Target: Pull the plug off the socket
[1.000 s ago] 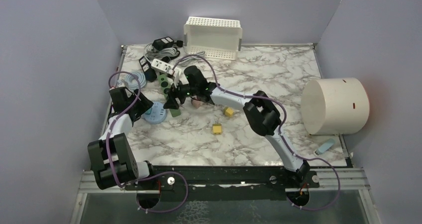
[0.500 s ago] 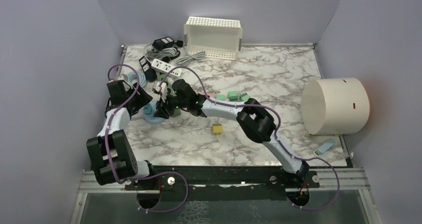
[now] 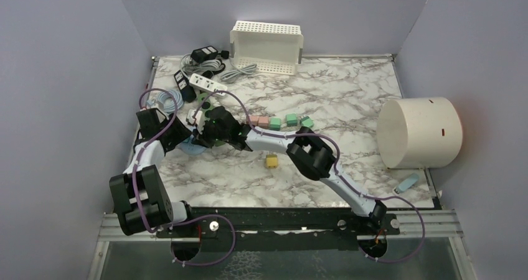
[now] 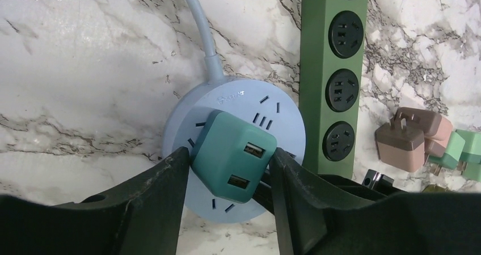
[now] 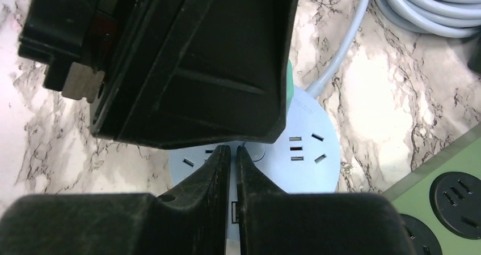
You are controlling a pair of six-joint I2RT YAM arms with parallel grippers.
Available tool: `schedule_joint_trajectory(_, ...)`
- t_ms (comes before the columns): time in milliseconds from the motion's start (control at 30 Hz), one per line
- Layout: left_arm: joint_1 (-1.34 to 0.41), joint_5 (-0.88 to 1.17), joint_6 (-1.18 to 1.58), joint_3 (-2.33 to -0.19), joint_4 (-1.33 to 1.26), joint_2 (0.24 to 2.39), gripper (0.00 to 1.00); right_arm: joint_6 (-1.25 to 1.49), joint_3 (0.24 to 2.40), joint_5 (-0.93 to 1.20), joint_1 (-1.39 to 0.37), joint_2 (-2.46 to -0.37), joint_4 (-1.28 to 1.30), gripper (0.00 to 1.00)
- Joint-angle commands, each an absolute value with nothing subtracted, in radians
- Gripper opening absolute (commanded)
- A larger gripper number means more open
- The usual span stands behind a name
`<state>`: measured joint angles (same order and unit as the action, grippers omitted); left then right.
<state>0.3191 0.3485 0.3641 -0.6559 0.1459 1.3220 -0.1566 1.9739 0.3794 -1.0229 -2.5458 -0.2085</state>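
**Teal plug** (image 4: 233, 156): a cube adapter with two USB ports on its face. It is seated on the round blue socket (image 4: 281, 119), lower centre of your left wrist view.

**Round blue socket:** a flat disc on the marble table (image 4: 85, 68). Its pale blue cable (image 4: 198, 22) leaves toward the top of the frame.

**Left gripper** (image 4: 227, 173): your two black fingers (image 4: 164, 192) touch the plug on both sides and pinch it.

**Right gripper** (image 5: 233, 158): your fingers are pressed together with only a hairline gap and nothing between them. The tips sit over the socket disc, but you cannot tell whether they touch it. The left gripper's black body fills the upper left of that view.

**Green power strip** (image 4: 334, 68): just beside the socket on its right, running to the top edge.

**Brown adapters** (image 4: 405, 144) and **pale green adapters** (image 4: 466, 153): clustered at the right edge.

**Coiled cable** (image 5: 431, 5): upper right of the right wrist view.

**Top view extras:**
- White perforated basket (image 3: 266, 46), top centre.
- White cylinder (image 3: 420, 132), on its side at the right.
- Yellow block (image 3: 272, 161), near centre.
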Motion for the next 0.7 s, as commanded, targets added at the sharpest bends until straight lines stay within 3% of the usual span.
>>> schedule_joint_trajectory(0, 0.318, 0.374, 0.339, -0.671, 0.145, 1.320, 0.46, -0.207, 1.964, 0.294, -1.029, -2.635, -0.045, 0.14)
schedule_joint_trajectory(133, 0.318, 0.369, 0.325, -0.687, 0.136, 1.320, 0.25, -0.206, 1.954, 0.297, -1.029, -2.638, -0.040, 0.14)
schedule_joint_trajectory(333, 0.318, 0.382, 0.273, -0.758, 0.141, 1.405, 0.18, -0.202, 1.955, 0.323, -1.028, -2.649, -0.022, 0.14)
schedule_joint_trajectory(400, 0.317, 0.401, 0.256, -0.780, 0.153, 1.443, 0.00, -0.204, 1.965, 0.330, -1.028, -2.658, -0.008, 0.14)
schedule_joint_trajectory(667, 0.236, 0.305, 0.226, -0.927, 0.239, 1.420, 0.00, -0.188, 2.062, 0.395, -1.028, -2.733, 0.096, 0.14)
